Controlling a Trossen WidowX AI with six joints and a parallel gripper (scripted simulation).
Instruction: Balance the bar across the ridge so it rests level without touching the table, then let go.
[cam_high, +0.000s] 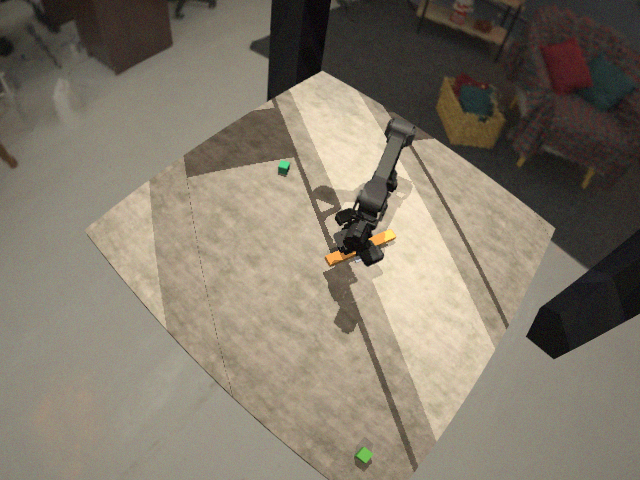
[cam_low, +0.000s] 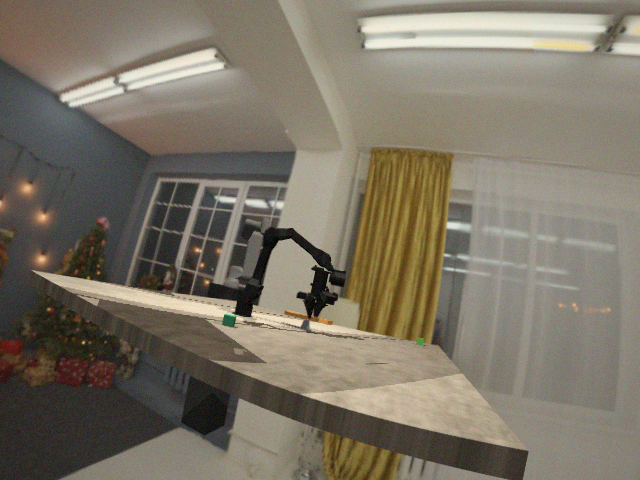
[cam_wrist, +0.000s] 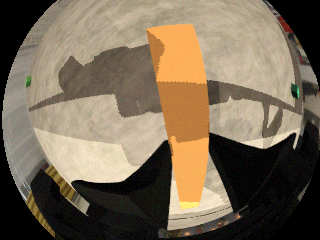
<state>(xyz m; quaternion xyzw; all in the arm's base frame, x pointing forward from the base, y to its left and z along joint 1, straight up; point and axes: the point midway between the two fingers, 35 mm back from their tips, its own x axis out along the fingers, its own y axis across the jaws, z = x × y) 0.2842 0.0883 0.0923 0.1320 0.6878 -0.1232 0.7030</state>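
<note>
The long orange bar (cam_high: 383, 238) (cam_low: 295, 314) (cam_wrist: 182, 65) is held near its middle, and both its ends stick out past the fingers. My gripper (cam_high: 360, 248) (cam_low: 312, 315) (cam_wrist: 188, 141) is shut on the bar and points down. In the exterior view the bar looks about parallel to the table top, just over the small grey-blue ridge (cam_low: 305, 324). A sliver of the ridge (cam_high: 357, 259) shows beside the bar in the top view. The rest is hidden under the bar and gripper. Whether the bar touches the ridge, I cannot tell.
A teal-green cube (cam_high: 283, 167) (cam_low: 229, 319) (cam_wrist: 295, 91) stands on the table (cam_high: 248, 248) (cam_low: 361, 372), on the arm's side. A bright green cube (cam_high: 363, 454) (cam_low: 420, 341) (cam_wrist: 28, 81) stands near a far corner. Dark shadows cross the table top.
</note>
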